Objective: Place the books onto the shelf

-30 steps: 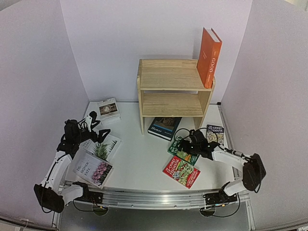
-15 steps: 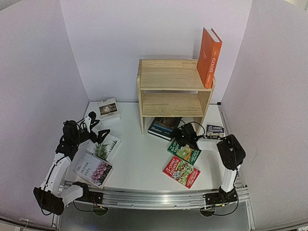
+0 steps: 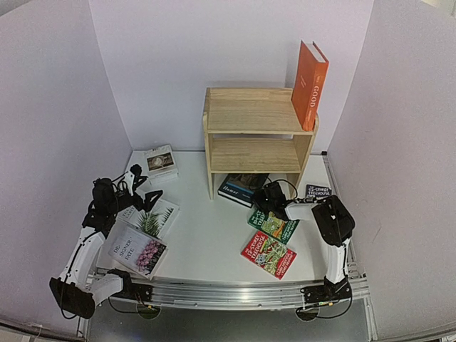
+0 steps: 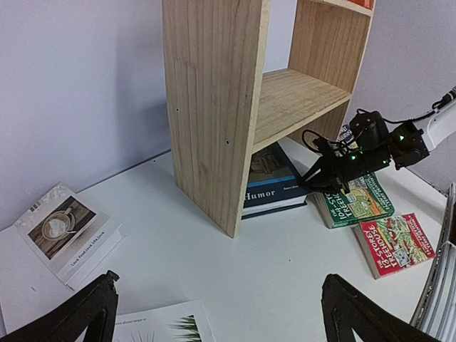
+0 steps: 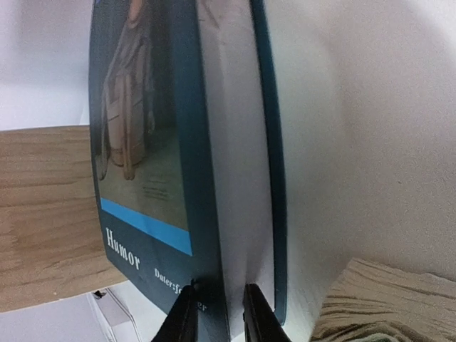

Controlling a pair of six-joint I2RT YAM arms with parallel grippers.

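Observation:
The wooden shelf (image 3: 253, 117) (image 4: 214, 107) stands at the back, with the orange "GOOD" book (image 3: 308, 84) upright on the right end of its top. The navy "Humor" book (image 3: 239, 187) (image 4: 274, 187) (image 5: 149, 178) lies on the table, partly under the shelf. My right gripper (image 3: 260, 196) (image 4: 320, 174) (image 5: 221, 317) is shut on that book's near edge, pinching the front cover and some pages. My left gripper (image 3: 139, 185) (image 4: 221, 313) hangs wide open and empty above the plant book (image 3: 153, 219). The pink-flower book (image 3: 139, 251) lies beside the plant book.
A small white book (image 3: 161, 162) (image 4: 68, 231) lies at the back left. A green paperback (image 3: 274, 224) (image 4: 356, 203) and a red one (image 3: 269, 254) (image 4: 395, 242) lie under and near my right arm, and a dark one (image 3: 318, 191) sits by the right wall.
My right arm has folded and reached left to the shelf's foot. Its jaws have closed on the edge of the Humor book. The left arm has not moved.

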